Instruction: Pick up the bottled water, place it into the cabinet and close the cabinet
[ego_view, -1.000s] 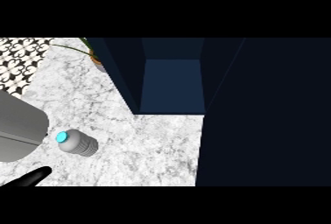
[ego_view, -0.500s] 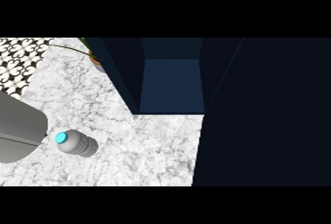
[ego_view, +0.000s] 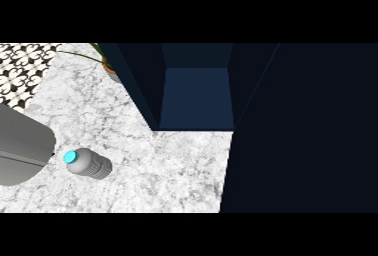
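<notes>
- Step in hand, as judged: reach and grasp, not yet begun. Bottled water (ego_view: 88, 163) stands on the counter (ego_view: 170, 170), nothing touching it.
- Location: bottle at lower left of head view, just beside a large grey appliance at the left edge; well apart from the cabinet (ego_view: 196, 95), which sits to its upper right.
- Hands: neither hand shows in view; fingers' state cannot be told for left or right.
- Cabinet: open, interior a dark blue recess facing the counter; door (ego_view: 303, 125) appears as the wide dark panel at right, though its edge and hinge are hard to make out.
- Advice for grasp: approach bottle from the side, wrap round the ribbed body below the cap, keep it upright; lift before travelling toward the recess to avoid dragging on stone.
- Advice for placing: enter recess centrally, clear of the dark side walls; release only once bottle base rests inside.
- Materials/shapes: bottle is a squat grey cylinder w/ ribbed sides and bright cyan cap (ego_view: 71, 157); likely slick plastic.
- Counter: white-grey marble pattern, flat, smooth-looking.
- Misc.: black-and-white patterned tile (ego_view: 26, 62) at top left; a potted plant (ego_view: 107, 62) w/ thin green leaves by the cabinet's left corner.
</notes>
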